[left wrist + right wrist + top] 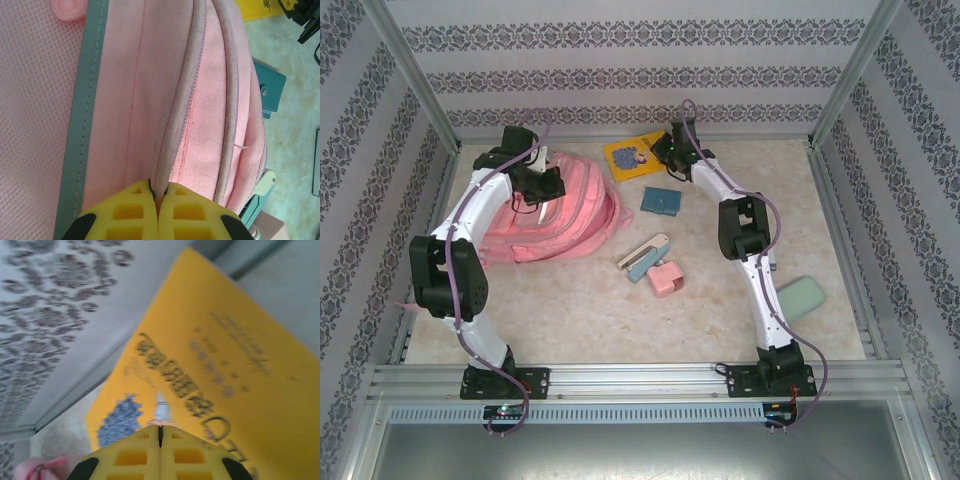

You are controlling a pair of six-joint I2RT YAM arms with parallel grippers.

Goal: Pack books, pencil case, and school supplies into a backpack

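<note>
The pink backpack lies flat at the back left. My left gripper is over it, shut on the piped zip edge of the backpack, which is pinched between the yellow fingertips of the left gripper. The yellow book lies by the back wall. My right gripper is at its right side. In the right wrist view the right gripper is shut, tips on the yellow book's cover, with nothing seen between them. The mint pencil case lies near the right edge.
A teal square pouch, a teal-and-beige stapler and a pink block lie mid-table, right of the backpack. The pouch and stapler sit close beside the backpack. Patterned walls and metal posts enclose the table.
</note>
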